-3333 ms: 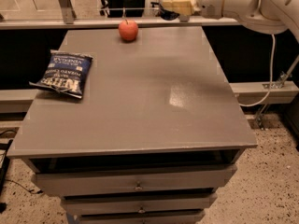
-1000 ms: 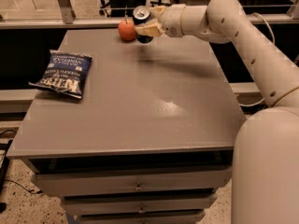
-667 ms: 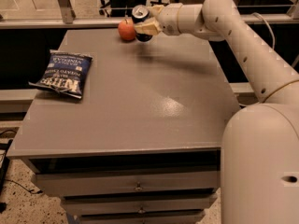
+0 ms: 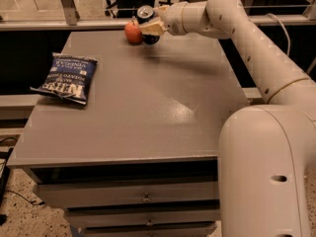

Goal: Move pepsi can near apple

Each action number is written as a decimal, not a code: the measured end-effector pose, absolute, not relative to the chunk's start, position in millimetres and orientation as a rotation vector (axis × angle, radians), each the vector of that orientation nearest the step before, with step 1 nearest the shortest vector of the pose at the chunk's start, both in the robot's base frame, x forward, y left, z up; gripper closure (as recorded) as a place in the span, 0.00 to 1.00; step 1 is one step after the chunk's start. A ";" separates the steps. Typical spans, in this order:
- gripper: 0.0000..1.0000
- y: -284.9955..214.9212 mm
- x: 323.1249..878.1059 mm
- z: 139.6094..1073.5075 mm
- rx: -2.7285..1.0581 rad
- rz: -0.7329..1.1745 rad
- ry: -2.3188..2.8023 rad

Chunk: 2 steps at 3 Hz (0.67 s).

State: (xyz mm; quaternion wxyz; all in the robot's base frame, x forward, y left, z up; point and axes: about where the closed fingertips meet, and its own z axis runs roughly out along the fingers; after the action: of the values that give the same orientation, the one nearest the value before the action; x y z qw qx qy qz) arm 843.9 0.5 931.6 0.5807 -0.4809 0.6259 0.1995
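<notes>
The red-orange apple (image 4: pixel 132 32) sits at the far edge of the grey table (image 4: pixel 148 102). The dark-blue pepsi can (image 4: pixel 146 23) with its silver top is tilted right beside the apple, on its right. My gripper (image 4: pixel 150 26) is opening around the pepsi can at the far edge of the table, with the arm reaching in from the right. The can's lower part is partly hidden by the fingers.
A flat dark-blue chip bag (image 4: pixel 65 77) lies on the left side of the table. Drawers (image 4: pixel 143 197) run under the table's front edge. My arm's large white base (image 4: pixel 266 172) fills the lower right. A rail and glass stand behind the table.
The arm, at first at the back right, has brought the can left to the apple. Over the last second the can hardly moved.
</notes>
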 end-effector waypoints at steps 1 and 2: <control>0.51 -3.3 849.2 928.0 -1.116 0.463 1.495; 0.28 -6.7 853.3 925.3 -1.107 0.463 1.513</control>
State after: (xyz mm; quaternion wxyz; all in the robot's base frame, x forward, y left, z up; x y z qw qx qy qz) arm 853.3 -6.7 925.3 0.5689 -0.4714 0.6444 0.1971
